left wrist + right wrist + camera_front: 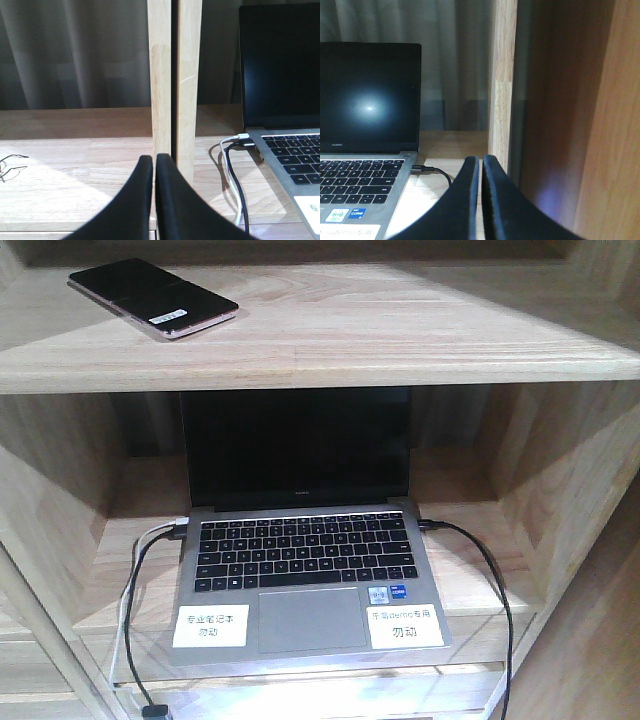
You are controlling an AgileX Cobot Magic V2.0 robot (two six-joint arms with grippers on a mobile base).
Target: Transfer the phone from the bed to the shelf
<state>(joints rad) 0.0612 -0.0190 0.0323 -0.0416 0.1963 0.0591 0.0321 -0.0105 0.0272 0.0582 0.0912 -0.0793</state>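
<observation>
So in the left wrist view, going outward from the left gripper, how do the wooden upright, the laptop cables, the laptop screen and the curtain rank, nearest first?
From the left gripper:
1. Wooden upright, straight ahead, just beyond the fingertips.
2. Laptop cables, to the right on the board.
3. Laptop screen, farther right and back.
4. Curtain, behind the unit at left.

We see a glossy black flat phone with a pinkish edge and a white sticker, on a pale grained wooden shelf board. The silver laptop has black keys and two white labels.
</observation>
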